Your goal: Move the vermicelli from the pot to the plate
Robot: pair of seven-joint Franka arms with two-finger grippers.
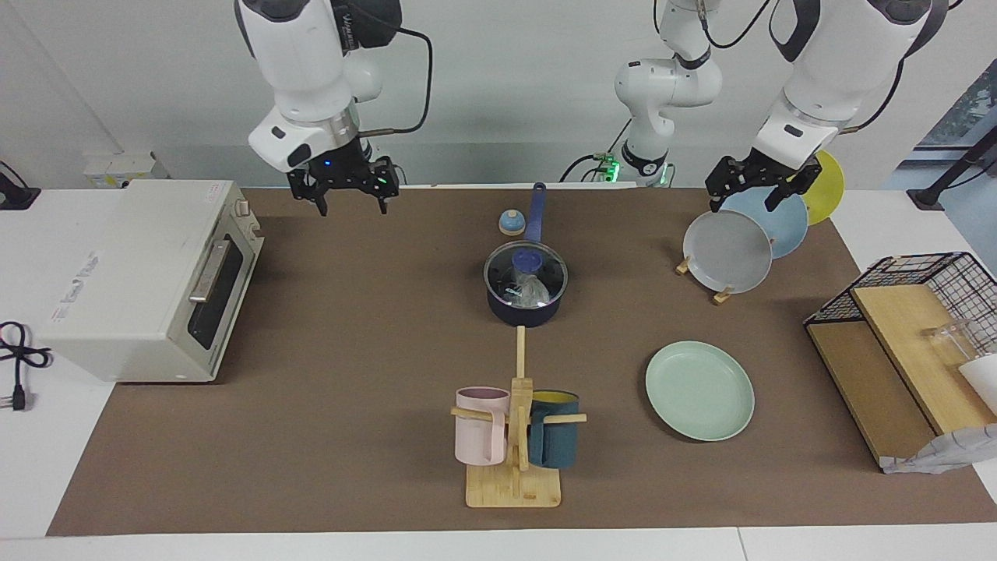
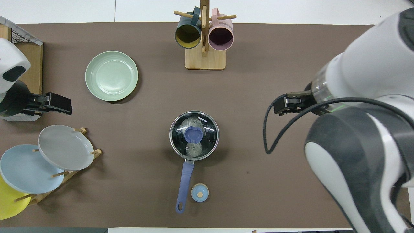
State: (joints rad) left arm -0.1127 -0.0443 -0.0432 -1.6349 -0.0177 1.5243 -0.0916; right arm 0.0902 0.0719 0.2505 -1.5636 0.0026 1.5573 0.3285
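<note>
Glass covers the pot (image 1: 525, 290): a round clear lid (image 2: 194, 135) with a blue knob sits flush on the dark navy saucepan, so the vermicelli (image 1: 530, 287) inside shows only as a whitish, crinkly, glossy bundle through the pane. The lid is on, and I judge it must come off before anything can be lifted out. The pot's long blue handle (image 2: 184, 181) points toward the robots, probably to leave the bowl free to approach from above. Just beside that handle, nearer to the robots than the pot, rests a small pale-blue round object (image 2: 200, 192) with a tan centre.

Taking the pot as landmark, the plate (image 1: 699, 390), a smooth mint-green disc with a shallow rim, lies bare, farther from the robots and toward the left arm's end, well apart from the pot. A wooden mug tree (image 1: 514, 436) holding a pink mug and a navy one stands farther from the robots than the pot. A wooden rack (image 2: 68, 173) props grey, light-blue and yellow plates on edge toward the left arm's end. A white toaster oven (image 1: 148, 280) sits toward the right arm's end.

Both arms are raised; the left waits while the right moves. The right gripper (image 1: 350, 201) hangs over bare brown mat between oven and pot, its fingers spread and holding nothing. The left gripper (image 1: 744, 199) hangs over the rack's plates, fingers likewise parted and empty.
</note>
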